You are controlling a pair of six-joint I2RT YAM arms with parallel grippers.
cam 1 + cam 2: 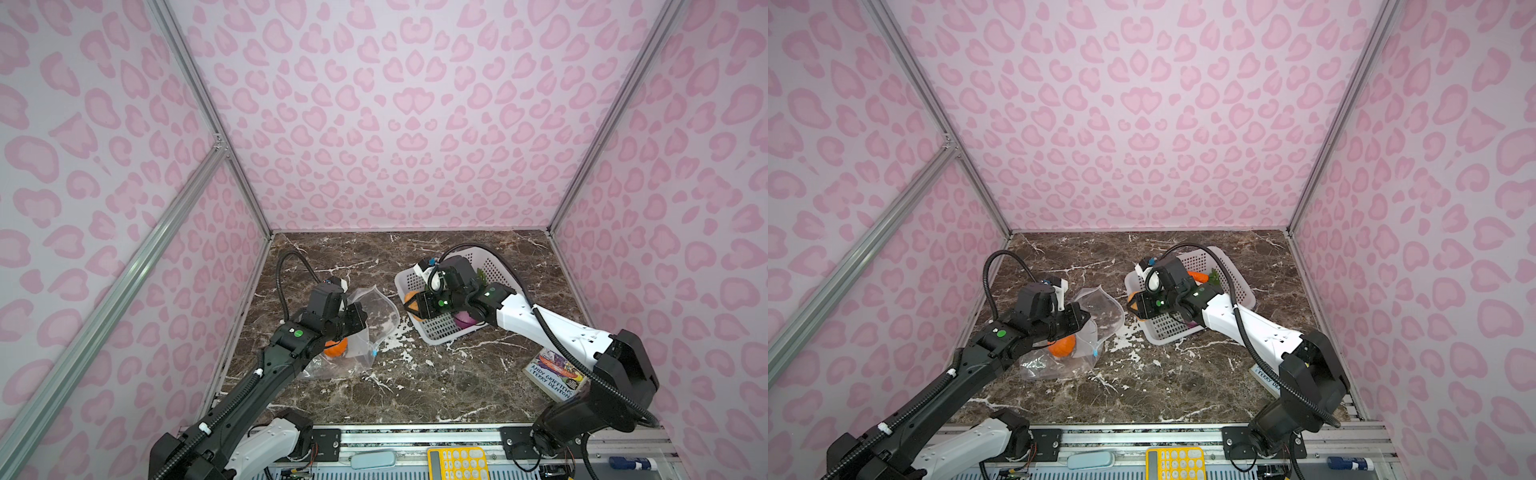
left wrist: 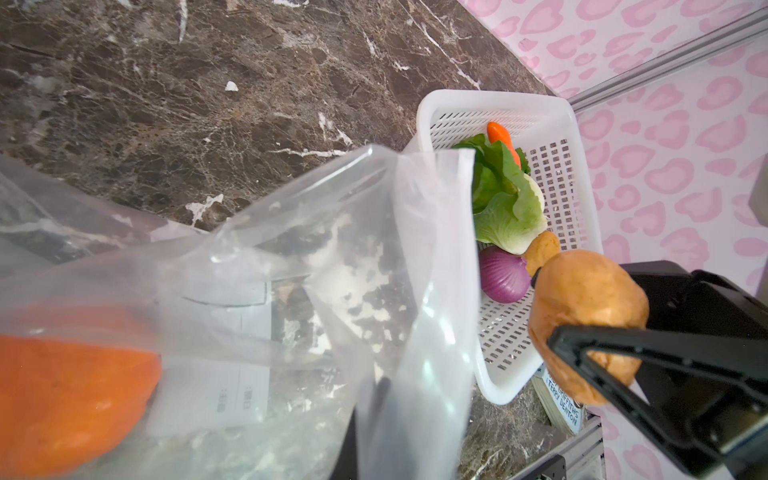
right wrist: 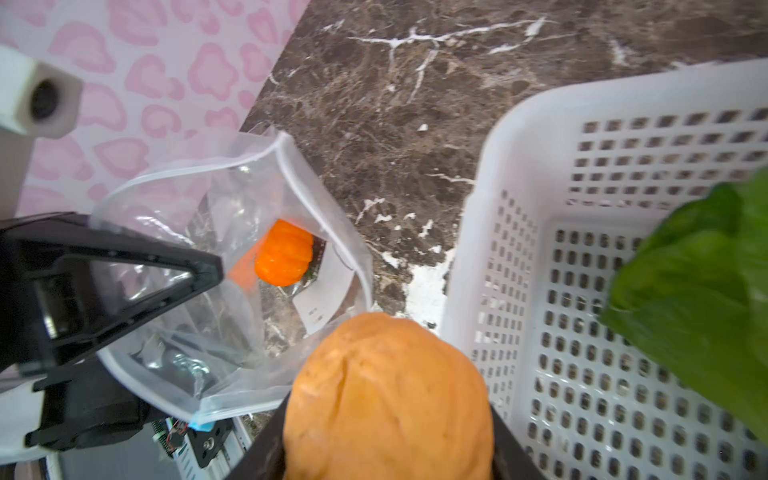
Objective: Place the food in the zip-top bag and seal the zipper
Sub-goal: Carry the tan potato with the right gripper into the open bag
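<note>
Loading food | bench: basket toward far-right corner, zip-top bag by left edge | left claw pinches the bag's rim, propping its mouth open | right claw clamps potato at the basket's rim, likely bag-bound | pumpkin inside the bag

Dark marble table. Zip-top bag rests left, white basket right, apart. Book at near-right edge.

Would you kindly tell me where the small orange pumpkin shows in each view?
Both top views: the pumpkin lies inside the bag, left of the white basket.
Left wrist: pumpkin blurred, close behind the plastic.
Right wrist: pumpkin inside the open bag.
Shared landmark: the white basket.
</note>
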